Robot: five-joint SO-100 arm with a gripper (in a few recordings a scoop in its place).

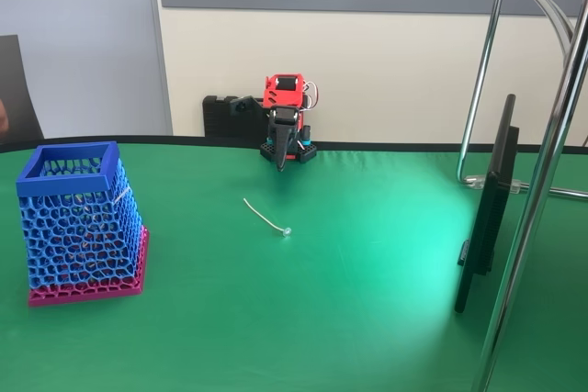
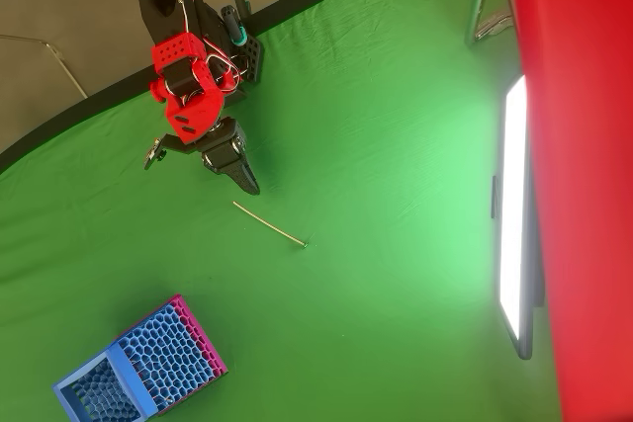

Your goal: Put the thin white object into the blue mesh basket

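The thin white object lies flat on the green table, a slightly curved strand with a tiny loop at its near end; the overhead view shows it just below the arm. The blue mesh basket stands upright on its magenta base at the left; from overhead it sits at the lower left. My gripper hangs at the back of the table with its black fingers pointing down and pressed together, nothing in them; from above it is a short way up-left of the strand, apart from it.
A black flat panel on a stand rises at the right, lit white when seen from overhead. Chrome tubes of a frame stand at the right. A black block sits behind the arm against the wall.
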